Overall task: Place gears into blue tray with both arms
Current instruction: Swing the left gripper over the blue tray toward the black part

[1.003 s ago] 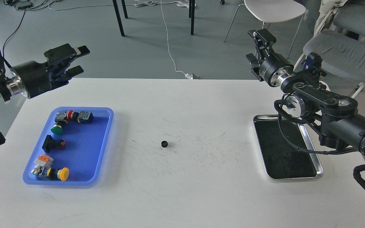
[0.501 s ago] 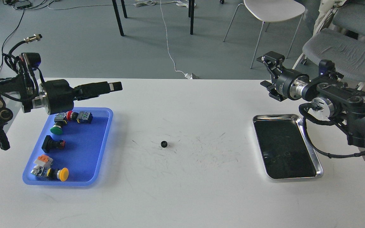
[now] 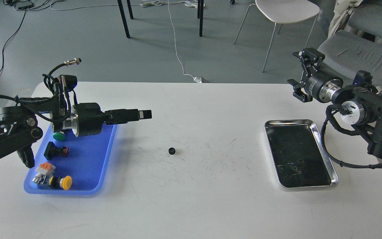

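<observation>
I see the white worktop (image 3: 211, 199) carrying the blue tray (image 3: 88, 159) near its left edge, long axis running from the near edge toward the far edge, with coloured push buttons (image 3: 61, 182) down its left half and bare floor on its right half. A steel tray (image 3: 327, 159) lies near the right edge, likewise lengthwise front to back. My left arm (image 3: 12, 132) reaches over the blue tray's far end; its left gripper (image 3: 138, 114) points right, fingers seen edge-on, so I cannot tell their state. My right gripper (image 3: 305, 74) hovers by the far right corner, fingers spread. One gear (image 3: 172, 151) lies flat mid-worktop, hole up, open surface all round.
</observation>
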### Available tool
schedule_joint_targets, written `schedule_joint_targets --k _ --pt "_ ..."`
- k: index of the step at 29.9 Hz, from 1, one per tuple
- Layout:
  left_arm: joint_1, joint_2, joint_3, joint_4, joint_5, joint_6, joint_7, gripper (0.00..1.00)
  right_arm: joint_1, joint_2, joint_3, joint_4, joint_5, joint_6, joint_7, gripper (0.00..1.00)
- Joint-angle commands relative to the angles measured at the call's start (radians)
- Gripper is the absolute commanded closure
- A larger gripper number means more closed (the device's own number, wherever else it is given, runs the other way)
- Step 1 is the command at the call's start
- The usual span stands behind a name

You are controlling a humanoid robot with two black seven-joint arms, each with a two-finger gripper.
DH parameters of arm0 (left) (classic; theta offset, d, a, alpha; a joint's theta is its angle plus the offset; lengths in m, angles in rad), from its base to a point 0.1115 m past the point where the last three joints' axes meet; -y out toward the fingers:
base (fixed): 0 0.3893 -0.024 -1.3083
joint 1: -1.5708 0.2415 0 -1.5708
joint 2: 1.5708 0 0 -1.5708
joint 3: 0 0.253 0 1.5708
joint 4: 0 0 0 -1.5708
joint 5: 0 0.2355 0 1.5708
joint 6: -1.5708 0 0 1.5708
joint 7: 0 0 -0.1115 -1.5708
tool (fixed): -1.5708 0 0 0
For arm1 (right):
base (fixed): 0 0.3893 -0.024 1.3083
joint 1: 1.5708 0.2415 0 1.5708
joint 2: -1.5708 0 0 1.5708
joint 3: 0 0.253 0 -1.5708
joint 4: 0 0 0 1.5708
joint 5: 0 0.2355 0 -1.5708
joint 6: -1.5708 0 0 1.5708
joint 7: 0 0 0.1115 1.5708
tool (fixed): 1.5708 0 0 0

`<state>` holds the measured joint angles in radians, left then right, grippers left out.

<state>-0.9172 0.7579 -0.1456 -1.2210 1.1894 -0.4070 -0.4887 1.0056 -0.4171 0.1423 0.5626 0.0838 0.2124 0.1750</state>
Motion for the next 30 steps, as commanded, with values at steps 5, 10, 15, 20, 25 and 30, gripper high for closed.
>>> schedule_joint_targets --k 5,10,15,20,25,30 --pt "0.000 -0.100 0.020 0.041 0.246 0.040 0.000 0.01 -0.018 0.014 0.088 -0.001 -0.001 -0.014 0.044 0.06" --pt "-0.015 -0.109 0.021 0.070 0.295 0.051 0.000 0.01 -0.025 0.014 0.094 -0.003 -0.004 -0.018 0.044 0.06" --pt "-0.018 -0.111 0.017 0.116 0.374 0.079 0.000 0.01 -0.025 0.012 0.089 -0.001 -0.006 -0.025 0.044 0.06" --pt "-0.083 -0.068 0.021 0.092 0.369 0.065 0.000 0.01 -0.025 0.006 0.088 -0.001 -0.009 -0.025 0.044 0.06" --pt "-0.113 0.038 -0.020 0.041 0.213 -0.062 0.000 0.01 -0.025 0.001 0.086 -0.001 -0.009 -0.025 0.046 0.06" --pt "-0.149 0.055 -0.014 0.041 0.119 -0.082 0.000 0.01 -0.027 -0.003 0.086 -0.003 -0.009 -0.025 0.046 0.06"
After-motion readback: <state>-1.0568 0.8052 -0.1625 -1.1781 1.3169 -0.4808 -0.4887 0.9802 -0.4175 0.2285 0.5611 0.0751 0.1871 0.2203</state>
